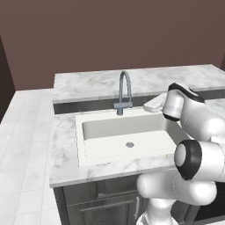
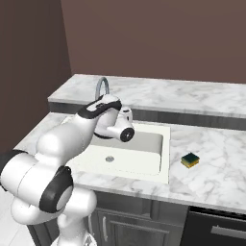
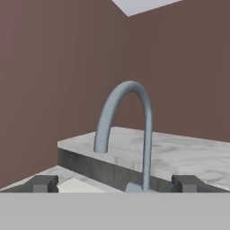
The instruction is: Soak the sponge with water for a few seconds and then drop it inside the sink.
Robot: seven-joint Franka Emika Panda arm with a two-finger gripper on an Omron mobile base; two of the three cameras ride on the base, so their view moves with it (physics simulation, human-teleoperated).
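Gaping wide, claw (image 3: 115, 183) holds nothing.

One sponge (image 2: 190, 160), on the marble counter (image 2: 216, 168). One sink (image 1: 125, 136) with one round drain (image 1: 129, 144). One curved grey faucet (image 3: 126, 130). One robot arm (image 2: 72, 139) with two dark finger tips (image 3: 45, 183).

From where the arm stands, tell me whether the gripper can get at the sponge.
Probably yes. The sponge lies alone on the marble counter right of the sink, with nothing over it; the open gripper now faces the faucet, so it must swing over.
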